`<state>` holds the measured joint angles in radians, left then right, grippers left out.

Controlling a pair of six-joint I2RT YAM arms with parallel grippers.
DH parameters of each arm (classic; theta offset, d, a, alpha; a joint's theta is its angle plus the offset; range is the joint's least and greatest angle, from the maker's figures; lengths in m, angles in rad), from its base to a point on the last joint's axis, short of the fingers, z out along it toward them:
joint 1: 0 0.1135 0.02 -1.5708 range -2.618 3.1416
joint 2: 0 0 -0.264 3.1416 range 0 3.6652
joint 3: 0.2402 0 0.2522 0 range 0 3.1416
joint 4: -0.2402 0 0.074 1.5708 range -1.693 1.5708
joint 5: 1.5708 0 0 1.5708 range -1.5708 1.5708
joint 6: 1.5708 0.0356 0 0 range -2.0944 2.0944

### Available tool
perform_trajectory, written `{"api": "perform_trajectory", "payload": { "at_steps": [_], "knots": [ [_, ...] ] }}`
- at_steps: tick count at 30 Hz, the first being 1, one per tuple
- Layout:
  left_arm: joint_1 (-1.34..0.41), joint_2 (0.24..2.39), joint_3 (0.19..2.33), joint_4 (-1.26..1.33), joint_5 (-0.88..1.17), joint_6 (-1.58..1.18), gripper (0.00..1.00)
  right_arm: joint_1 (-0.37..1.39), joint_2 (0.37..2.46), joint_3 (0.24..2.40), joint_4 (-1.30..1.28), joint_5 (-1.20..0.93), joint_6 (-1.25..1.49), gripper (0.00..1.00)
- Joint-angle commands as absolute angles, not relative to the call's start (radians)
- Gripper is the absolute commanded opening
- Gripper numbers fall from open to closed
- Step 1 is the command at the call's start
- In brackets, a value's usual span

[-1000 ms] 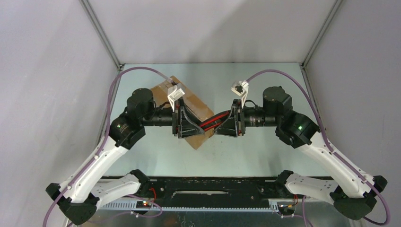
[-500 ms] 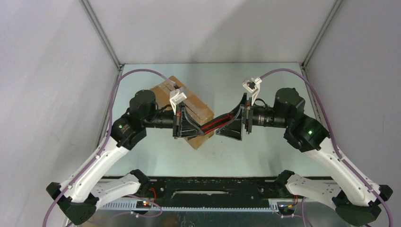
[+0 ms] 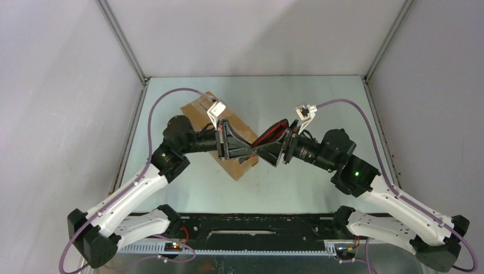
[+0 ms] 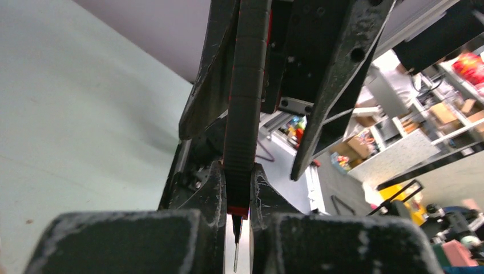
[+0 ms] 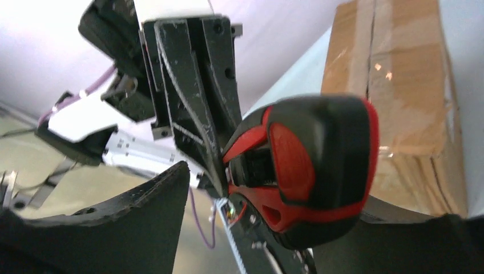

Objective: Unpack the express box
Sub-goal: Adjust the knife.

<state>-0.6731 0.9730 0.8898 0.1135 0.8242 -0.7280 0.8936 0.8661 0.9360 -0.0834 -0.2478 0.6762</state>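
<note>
The express box [image 3: 196, 110], a brown taped carton, lies on the table at centre left, partly under my left arm. It also shows in the right wrist view [image 5: 394, 85]. My left gripper [image 3: 238, 147] hovers over the box's right end and is shut on the blade end of a red-and-black utility knife [image 3: 271, 132]. In the left wrist view the fingers [image 4: 212, 188] clamp the knife [image 4: 246, 103], with its thin blade poking back between them. My right gripper [image 3: 275, 153] is open around the knife's handle [image 5: 319, 160]. One finger [image 5: 142, 217] stands clear of it.
The pale green table [image 3: 319, 103] is walled by grey panels at the back and both sides. Both arms meet over its middle. A black rail [image 3: 257, 234] runs along the near edge.
Both grippers shifted, the left one right and the right one slightly toward the back. The knife between them has swung from nearly level to tilted, handle up toward the back right.
</note>
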Motion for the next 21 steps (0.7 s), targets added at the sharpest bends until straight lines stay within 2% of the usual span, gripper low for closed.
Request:
{"api": "perform_trajectory", "payload": {
  "at_steps": [1,8,11,16,18,21],
  "knots": [
    [-0.691,0.987,0.87,0.39,0.808,-0.914,0.0,0.928,0.832,0.882,0.196,-0.027,0.707,0.69],
    [-0.693,0.974,0.879,0.353,0.765,-0.906,0.0,0.971,0.85,0.854,0.326,0.05,0.687,0.43],
    [-0.695,0.982,0.882,0.356,0.76,-0.913,0.0,1.001,0.857,0.85,0.347,0.09,0.674,0.4],
    [-0.695,0.991,0.876,0.38,0.755,-0.935,0.0,1.007,0.88,0.848,0.382,0.087,0.67,0.26],
    [-0.695,0.992,0.879,0.384,0.754,-0.939,0.0,1.008,0.887,0.848,0.374,0.073,0.668,0.26],
    [-0.695,0.999,0.89,0.371,0.748,-0.936,0.0,1.006,0.899,0.849,0.366,0.049,0.662,0.34]
  ]
}}
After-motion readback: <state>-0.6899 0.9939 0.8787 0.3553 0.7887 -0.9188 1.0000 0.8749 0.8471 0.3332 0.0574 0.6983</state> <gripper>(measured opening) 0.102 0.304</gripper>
